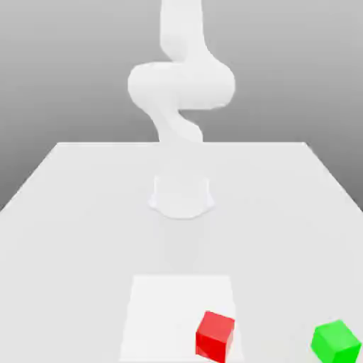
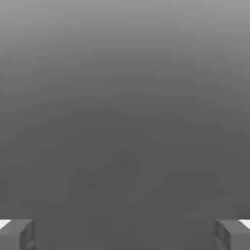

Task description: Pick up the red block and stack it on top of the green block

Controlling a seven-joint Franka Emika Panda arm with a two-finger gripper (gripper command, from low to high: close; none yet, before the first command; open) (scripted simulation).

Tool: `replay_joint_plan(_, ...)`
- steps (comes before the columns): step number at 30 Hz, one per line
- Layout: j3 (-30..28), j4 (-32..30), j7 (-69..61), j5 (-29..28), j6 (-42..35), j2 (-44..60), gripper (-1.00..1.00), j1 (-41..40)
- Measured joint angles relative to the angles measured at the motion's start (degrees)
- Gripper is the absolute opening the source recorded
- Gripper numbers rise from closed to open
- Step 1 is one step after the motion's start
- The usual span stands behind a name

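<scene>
The gripper (image 2: pixel 125 235) gapes wide and empty; the red cube (image 1: pixel 214 336) sits skewed, towards five o'clock in the exterior view, so misaligned fingers could clip its corners.

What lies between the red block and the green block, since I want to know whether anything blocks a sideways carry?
Only bare tabletop separates the red block and green block in the exterior view.

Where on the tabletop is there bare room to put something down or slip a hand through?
The table lies bare between the arm's base and the white square, and on both sides of that square, up to the green block toward the exterior view's right. It is tightest where the red block sits over the square's edge.
</scene>
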Motion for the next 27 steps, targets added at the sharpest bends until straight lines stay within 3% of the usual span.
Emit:
replay_joint_plan(13,7.87,-4.68,17.77,-6.04,10.03,27.48,0.0,-5.43)
replay_joint_plan(27,8.42,-8.67,30.5,-6.02,22.67,55.65,0.0,-3.39)
